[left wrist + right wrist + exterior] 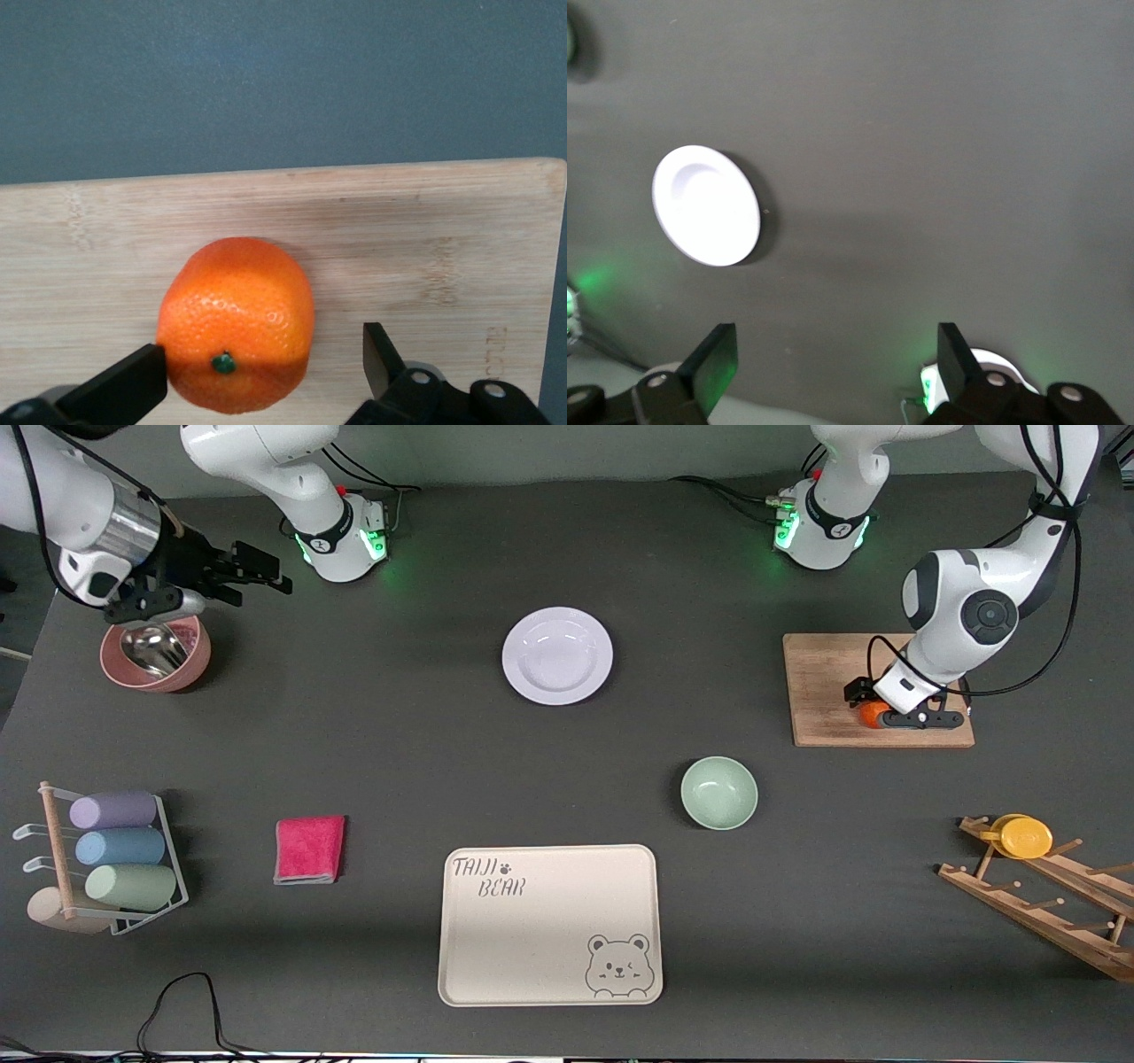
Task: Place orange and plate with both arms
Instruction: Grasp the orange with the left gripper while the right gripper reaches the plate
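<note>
Note that the left gripper [266, 376] sits low over the board [824, 682] with its fingers wide on either side of the orange [236, 323], not yet closed on it. The right gripper [257, 571] hangs wide and empty above the desk [399, 762] beside the pink bowl [156, 657], well apart from the plate [557, 655] lying mid-desk. Judge the task as barely begun: you have neither item grasped, and both placements remain.

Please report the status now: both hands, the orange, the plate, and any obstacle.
Left hand open, low around the orange on the cutting board. Right hand open, moving above the desk beside the pink bowl. Plate untouched, mid-table. No obstacle seen.
</note>
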Available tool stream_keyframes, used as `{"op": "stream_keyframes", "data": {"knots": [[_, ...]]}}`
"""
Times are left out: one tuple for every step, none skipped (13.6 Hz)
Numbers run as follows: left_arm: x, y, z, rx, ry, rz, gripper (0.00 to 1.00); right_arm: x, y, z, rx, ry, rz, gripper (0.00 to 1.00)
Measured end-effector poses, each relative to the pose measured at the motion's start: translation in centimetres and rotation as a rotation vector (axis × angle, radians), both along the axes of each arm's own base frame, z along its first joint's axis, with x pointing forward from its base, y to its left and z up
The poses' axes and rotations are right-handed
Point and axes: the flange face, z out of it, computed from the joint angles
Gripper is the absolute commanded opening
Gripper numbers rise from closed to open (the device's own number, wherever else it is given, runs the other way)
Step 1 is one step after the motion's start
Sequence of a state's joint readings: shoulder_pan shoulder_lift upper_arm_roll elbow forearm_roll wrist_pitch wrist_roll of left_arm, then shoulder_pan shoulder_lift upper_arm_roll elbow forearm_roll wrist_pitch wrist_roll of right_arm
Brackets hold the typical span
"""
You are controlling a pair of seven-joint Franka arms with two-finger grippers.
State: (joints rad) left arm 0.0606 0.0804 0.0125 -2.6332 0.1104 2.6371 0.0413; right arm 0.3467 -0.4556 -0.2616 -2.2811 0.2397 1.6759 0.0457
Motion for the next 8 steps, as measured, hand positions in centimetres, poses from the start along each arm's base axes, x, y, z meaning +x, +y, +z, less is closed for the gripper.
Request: {"op": "stream_keyframes", "data": {"knots": [[0.0, 0.4, 0.0, 0.000, -0.001, -0.004, 1.00, -0.2, 0.2, -1.9, 0.056, -0.005, 0.025, 1.00], [0.0, 0.8, 0.0, -0.001, -0.001, -0.008, 1.00, -0.5, 0.5, -3.8, 0.112, -0.012, 0.039, 1.00], [0.0, 1.0, 0.0, -0.001, -0.001, -0.013, 1.00, -1.0, 0.7, -6.1, 0.161, -0.022, 0.045, 1.00], [0.0, 1.0, 0.0, -0.001, -0.002, -0.017, 1.00, -1.4, 0.9, -8.1, 0.208, -0.030, 0.043, 1.00], [0.0, 1.0, 0.0, -0.001, -0.002, -0.017, 1.00, -2.0, 1.2, -9.9, 0.263, -0.036, 0.035, 1.00], [0.0, 1.0, 0.0, -0.001, -0.001, -0.017, 1.00, -2.5, 1.5, -11.5, 0.316, -0.042, 0.032, 1.00], [0.0, 1.0, 0.0, -0.001, -0.001, -0.017, 0.42, -3.0, 1.7, -13.1, 0.370, -0.047, 0.030, 1.00], [0.0, 1.0, 0.0, -0.001, -0.001, -0.017, 0.00, -3.3, 1.9, -14.6, 0.424, -0.053, 0.028, 1.00]]}}
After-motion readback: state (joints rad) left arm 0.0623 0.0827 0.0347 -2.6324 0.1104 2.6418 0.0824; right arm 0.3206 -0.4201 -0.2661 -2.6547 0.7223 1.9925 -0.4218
